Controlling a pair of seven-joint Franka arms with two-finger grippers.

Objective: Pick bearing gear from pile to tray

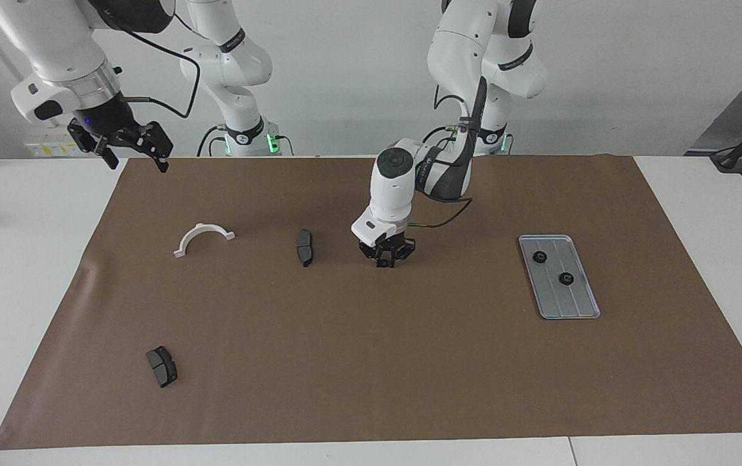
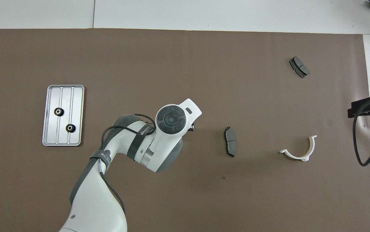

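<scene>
Brown paper mat (image 1: 371, 362) covers white table (image 1: 21, 272). Flat silver-grey ridged metal tray (image 1: 571, 301) toward left arm's end, two small black gear rings (image 1: 539, 257) inside. White half-ring bracket (image 1: 202, 237), two dark grey curved pads (image 1: 305, 247) toward right arm's end. Left gripper (image 1: 385, 260) down at mat, fingers closing on small black bearing gear (image 1: 383, 263). Right gripper (image 1: 132, 155) waits raised over mat edge, jaws wide.

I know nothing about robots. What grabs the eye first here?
The left gripper, down at the middle of the brown mat, closing on a small black ring. Toward that arm's end lies a silver tray holding two more rings. The right gripper waits raised over the mat's corner.
</scene>
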